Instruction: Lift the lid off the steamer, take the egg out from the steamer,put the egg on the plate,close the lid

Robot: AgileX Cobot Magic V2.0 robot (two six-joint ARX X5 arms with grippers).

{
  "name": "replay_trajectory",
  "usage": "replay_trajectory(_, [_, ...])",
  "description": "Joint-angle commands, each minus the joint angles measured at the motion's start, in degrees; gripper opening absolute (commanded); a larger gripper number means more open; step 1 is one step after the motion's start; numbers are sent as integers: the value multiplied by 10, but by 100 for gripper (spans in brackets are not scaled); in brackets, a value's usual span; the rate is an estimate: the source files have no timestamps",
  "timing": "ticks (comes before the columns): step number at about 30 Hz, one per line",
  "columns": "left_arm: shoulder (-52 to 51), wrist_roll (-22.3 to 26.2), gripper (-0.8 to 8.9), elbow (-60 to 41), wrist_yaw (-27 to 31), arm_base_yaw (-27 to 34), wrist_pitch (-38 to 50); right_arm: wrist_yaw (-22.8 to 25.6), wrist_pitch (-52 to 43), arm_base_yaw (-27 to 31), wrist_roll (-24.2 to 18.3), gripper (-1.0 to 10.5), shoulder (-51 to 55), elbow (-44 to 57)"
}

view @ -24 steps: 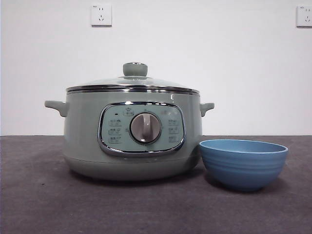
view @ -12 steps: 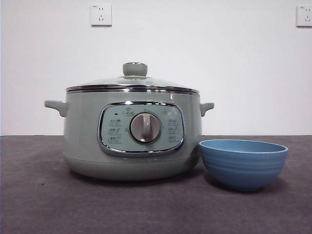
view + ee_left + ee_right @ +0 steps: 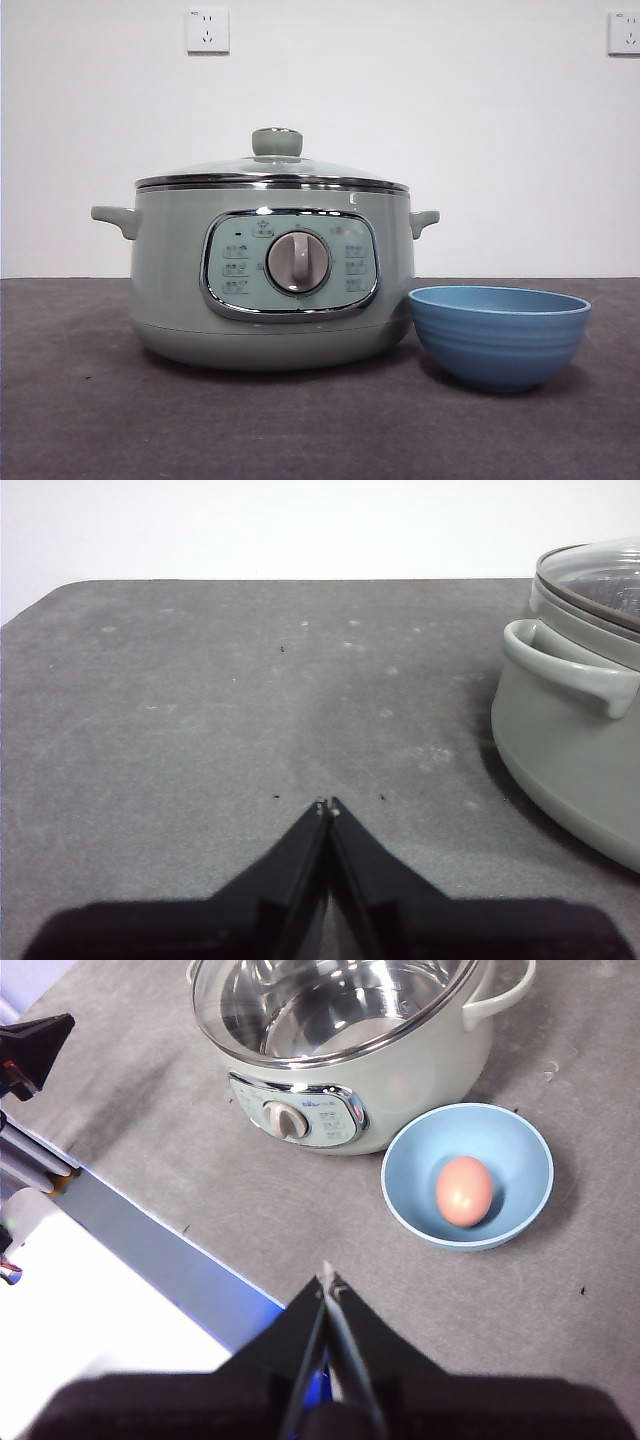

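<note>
Egg (image 3: 464, 1190): in plate (image 3: 410, 1150), centre-right. Lid (image 3: 272, 170): on steamer (image 3: 170, 280). Left gripper (image 3: 327, 806), right gripper (image 3: 327, 1278): pressed together, empty. Task apparently complete.

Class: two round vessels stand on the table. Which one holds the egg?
The small blue plate holds the egg; the large green steamer beside it is lidded.

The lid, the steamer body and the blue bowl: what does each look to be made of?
The lid: clear glass with a polished chrome rim, since the shiny metal inner pot shows through it from the right wrist view; its knob looks like matte plastic. The steamer: smooth sage-green shell, probably plastic or painted metal, satin sheen. The plate, holding the egg: matte blue, ridged, plastic or melamine perhaps.
</note>
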State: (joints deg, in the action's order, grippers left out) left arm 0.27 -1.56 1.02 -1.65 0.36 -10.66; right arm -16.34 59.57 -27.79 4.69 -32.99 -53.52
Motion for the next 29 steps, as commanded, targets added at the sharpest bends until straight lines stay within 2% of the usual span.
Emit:
replay_trajectory(1, [-2, -3, -4, -8, 0, 1, 1, 2, -4, -1, -2, 1, 0, 0])
replay_trajectory(5, [-2, -3, -3, -8, 0, 1, 1, 2, -4, -1, -4, 1, 0, 0])
replay_trajectory(8, [-2, -3, -4, -8, 0, 1, 1, 12, -12, 15, -47, 1, 7, 0])
replay_trajectory(12, [-2, -3, -4, -8, 0, 1, 1, 8, -71, 77, -58, 1, 30, 11])
replay_trajectory(15, [-2, -3, -4, -8, 0, 1, 1, -36, -148, 134, -59, 1, 69, 49])
replay_trajectory(22, [-2, -3, -4, -8, 0, 1, 1, -47, -336, 225, -78, 1, 183, 218])
replay_trajectory(29, [-2, -3, -4, -8, 0, 1, 1, -25, -464, 245, -72, 1, 274, 393])
